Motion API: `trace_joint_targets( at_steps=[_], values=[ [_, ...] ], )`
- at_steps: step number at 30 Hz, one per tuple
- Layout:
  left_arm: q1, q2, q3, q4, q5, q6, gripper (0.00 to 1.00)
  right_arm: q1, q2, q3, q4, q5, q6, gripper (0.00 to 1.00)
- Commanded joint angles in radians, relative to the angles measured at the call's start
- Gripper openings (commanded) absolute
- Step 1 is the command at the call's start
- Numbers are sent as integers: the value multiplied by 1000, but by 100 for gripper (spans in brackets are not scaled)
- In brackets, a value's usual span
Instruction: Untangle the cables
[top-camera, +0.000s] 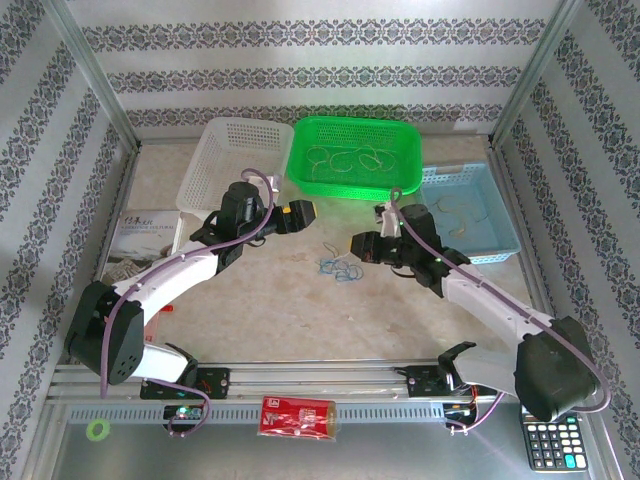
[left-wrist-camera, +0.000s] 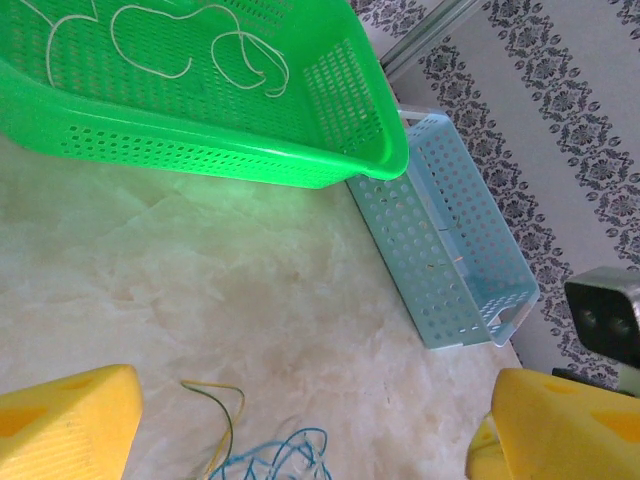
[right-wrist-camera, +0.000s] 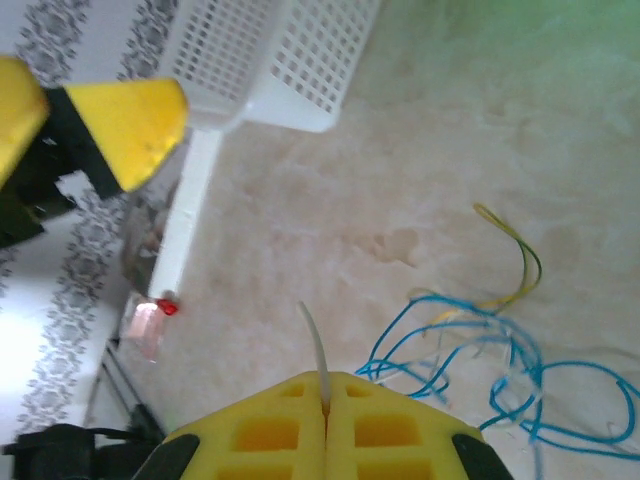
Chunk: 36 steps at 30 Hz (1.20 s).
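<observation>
A tangle of thin blue cables (top-camera: 341, 269) with a yellow-green one lies on the table between the two grippers. My right gripper (right-wrist-camera: 326, 398) is shut on a cream-white cable (right-wrist-camera: 316, 345) whose short end sticks out past the fingertips. It is just right of the tangle (right-wrist-camera: 480, 345) and of the yellow-green cable (right-wrist-camera: 520, 250). My left gripper (left-wrist-camera: 310, 440) stands open above the table, with the blue cables (left-wrist-camera: 275, 455) and the yellow-green cable (left-wrist-camera: 228, 405) below its wide-apart fingers (left-wrist-camera: 65, 420). From above, the left gripper (top-camera: 306, 213) is up and left of the tangle, and the right gripper (top-camera: 354, 247) is beside it.
A green basket (top-camera: 395, 185) at the back holds several cream cables (top-camera: 345, 160). A white basket (top-camera: 200, 175) stands to its left and a light-blue basket (top-camera: 500, 245) to its right. A booklet (top-camera: 140, 235) lies at the left. A calculator (top-camera: 550, 440), red packet (top-camera: 297, 415) and green ring (top-camera: 97, 430) sit on the front ledge.
</observation>
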Motion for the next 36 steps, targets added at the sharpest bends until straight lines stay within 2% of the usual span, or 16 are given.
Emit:
trace_joint_targets(
  at_steps=[1, 3, 5, 9, 14, 19, 22, 27, 36],
  values=[
    [-9, -25, -9, 46, 30, -16, 90, -44, -12, -6, 104, -96, 106, 0],
    [-9, -28, -14, 48, 36, -20, 90, -70, -11, -36, 203, -127, 177, 0],
    [-9, -31, -22, 54, 42, -27, 90, -78, -9, -36, 211, -122, 178, 0],
    [-9, -33, -38, 64, 55, -33, 90, -51, -18, -5, 144, -82, 31, 0],
    [-8, -28, -57, 133, 99, -67, 91, -52, -34, -34, 171, -104, -149, 0],
    [-15, -6, -63, 209, 188, -68, 87, -103, -24, -56, 225, -133, -140, 0],
    [-35, 4, -68, 209, 240, 34, 82, -108, -17, -35, 230, -144, -134, 0],
    [-79, 6, -80, 170, 262, 195, 77, -110, 2, 9, 217, -175, -127, 0],
    [-160, 34, -24, 85, 226, 376, 69, -113, 29, 47, 215, -236, -104, 0]
  ],
)
